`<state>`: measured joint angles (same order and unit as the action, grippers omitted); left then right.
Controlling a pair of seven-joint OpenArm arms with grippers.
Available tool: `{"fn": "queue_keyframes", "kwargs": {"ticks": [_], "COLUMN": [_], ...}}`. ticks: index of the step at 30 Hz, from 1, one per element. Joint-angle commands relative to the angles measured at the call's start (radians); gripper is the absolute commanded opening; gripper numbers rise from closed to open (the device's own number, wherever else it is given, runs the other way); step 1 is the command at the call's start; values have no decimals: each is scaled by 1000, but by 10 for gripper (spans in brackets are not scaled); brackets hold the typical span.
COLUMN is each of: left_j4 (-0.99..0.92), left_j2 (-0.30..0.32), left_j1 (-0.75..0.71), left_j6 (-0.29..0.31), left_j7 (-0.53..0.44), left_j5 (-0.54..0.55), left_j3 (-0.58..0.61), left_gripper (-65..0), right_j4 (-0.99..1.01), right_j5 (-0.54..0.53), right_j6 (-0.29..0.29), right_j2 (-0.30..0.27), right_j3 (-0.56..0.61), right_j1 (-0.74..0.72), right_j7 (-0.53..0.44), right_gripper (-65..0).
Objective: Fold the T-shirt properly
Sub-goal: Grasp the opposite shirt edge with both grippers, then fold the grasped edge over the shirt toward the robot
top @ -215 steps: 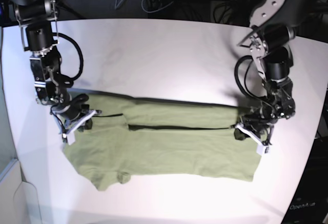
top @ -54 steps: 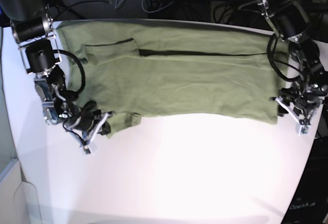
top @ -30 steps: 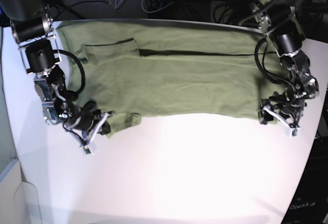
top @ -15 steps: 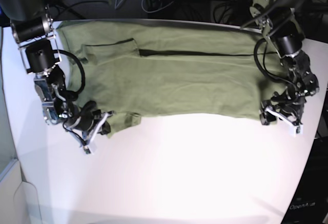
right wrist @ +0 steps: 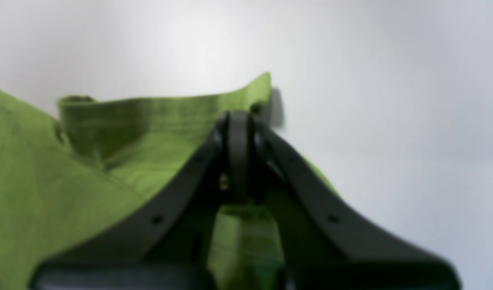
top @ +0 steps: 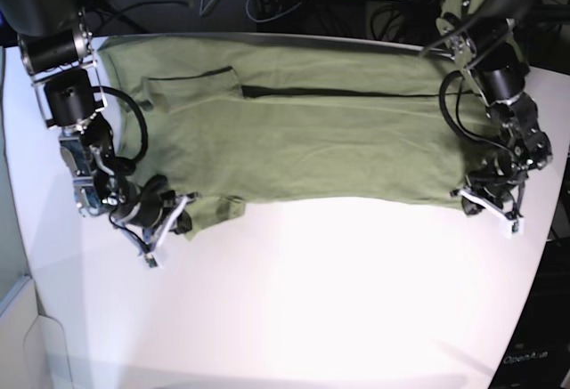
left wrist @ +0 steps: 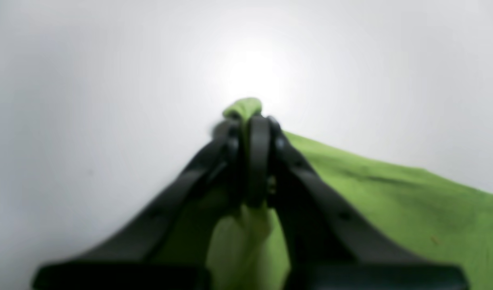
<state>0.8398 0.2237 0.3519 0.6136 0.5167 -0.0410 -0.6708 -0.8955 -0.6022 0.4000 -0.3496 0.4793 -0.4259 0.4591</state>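
Green T-shirt [top: 303, 140] pinched by both tools; no legible writing.

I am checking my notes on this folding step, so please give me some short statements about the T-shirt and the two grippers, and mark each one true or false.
1. The left gripper has its fingers closed on a corner of the T-shirt. True.
2. The right gripper is open and holds nothing. False: its fingers are shut on the shirt's edge.
3. In the base view the shirt lies spread wide across the far part of the white table. True.
4. The shirt is rolled into a ball at the table's near edge. False: it lies flat, and the near part of the table is bare.
5. Both grippers hold the shirt's near edge, one at each end. True.
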Motion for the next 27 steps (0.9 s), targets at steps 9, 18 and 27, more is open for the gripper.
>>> {"fn": "queue_keyframes", "kwargs": {"ticks": [9,18,27], "left_j4": [94,263,289], "left_j2": [4,-27,-31], "left_j1": [3,-61,-66], "left_j6": [4,12,12], "left_j7": [24,90,90], "left_j5": [-13,-10,-10], "left_j3": [3,7,9], "left_gripper": [-628,-628,-630], "right_j4": [-63,-238,-474], "right_j5": [-12,-14,-12], "right_j6": [7,1,0], "right_j2": [-29,-81,-118], "right_j3": [-6,-14,-124], "right_j1": [-24,62,213], "right_j7": [-23,-15,27], "right_gripper": [-641,-641,-641]}}
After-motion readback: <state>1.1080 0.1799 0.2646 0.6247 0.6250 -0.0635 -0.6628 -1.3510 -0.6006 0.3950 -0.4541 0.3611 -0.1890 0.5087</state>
